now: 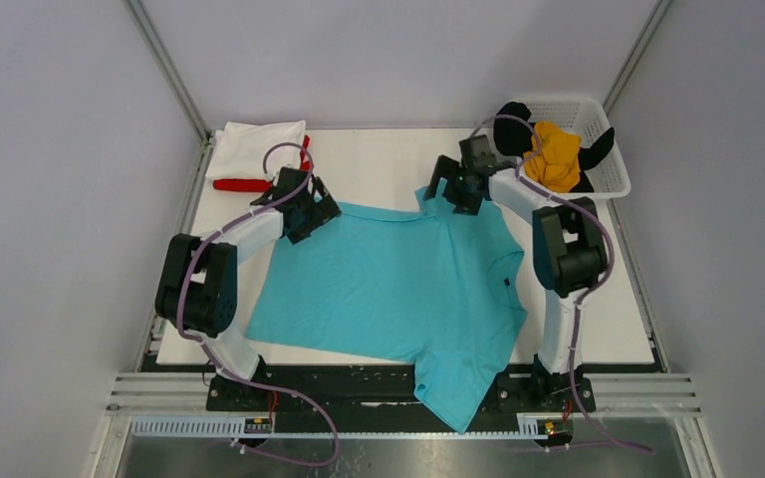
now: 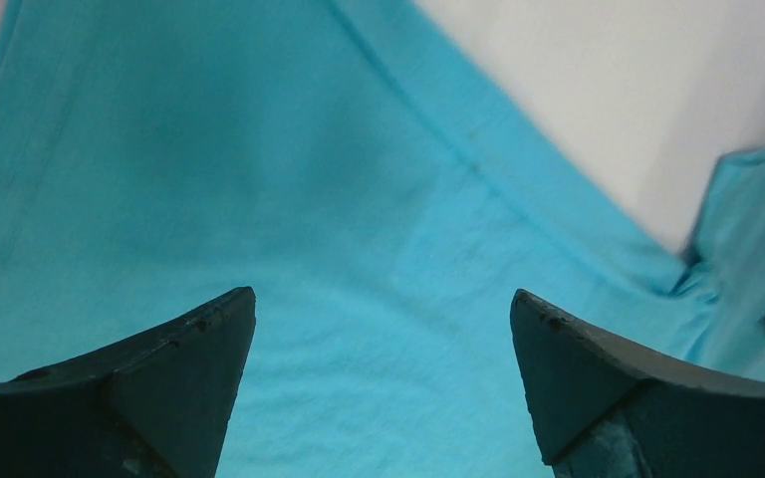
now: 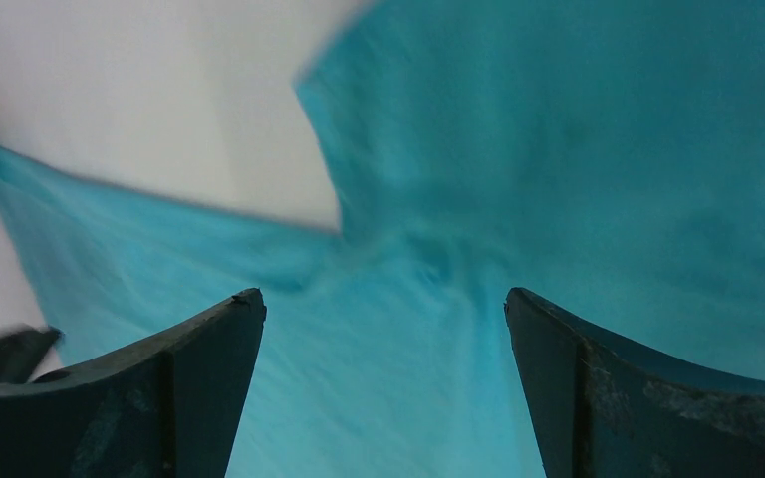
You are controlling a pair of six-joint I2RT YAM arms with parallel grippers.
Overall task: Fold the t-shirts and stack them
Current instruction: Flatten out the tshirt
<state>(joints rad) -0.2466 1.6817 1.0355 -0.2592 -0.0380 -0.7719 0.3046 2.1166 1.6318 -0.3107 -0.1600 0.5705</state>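
- Left gripper [image 2: 382,291]: fingers spread wide, holding nothing. It is over the far left corner of the turquoise shirt [image 1: 398,289], by the hem. Whether the tips touch the cloth cannot be told.
- Right gripper [image 3: 384,291]: fingers spread wide, holding nothing. It is over the far edge of the same shirt, where the far sleeve meets the body.
- Turquoise shirt: spread flat across the middle of the table [image 1: 379,159], with the collar to the right and the hem to the left. The near sleeve hangs over the table's near edge, between the two arm bases.
- White shirt [image 1: 254,147]: folded, at the far left corner of the table.
- Red shirt [image 1: 244,184]: under the white one, showing at its near and right edges.
- Basket [image 1: 583,105]: white mesh, at the far right corner of the table, just beyond the right arm.
- Mustard-yellow shirt [image 1: 555,154]: bunched up in the basket.
- Black shirt [image 1: 513,124]: bunched up in the basket, beneath and around the yellow one.
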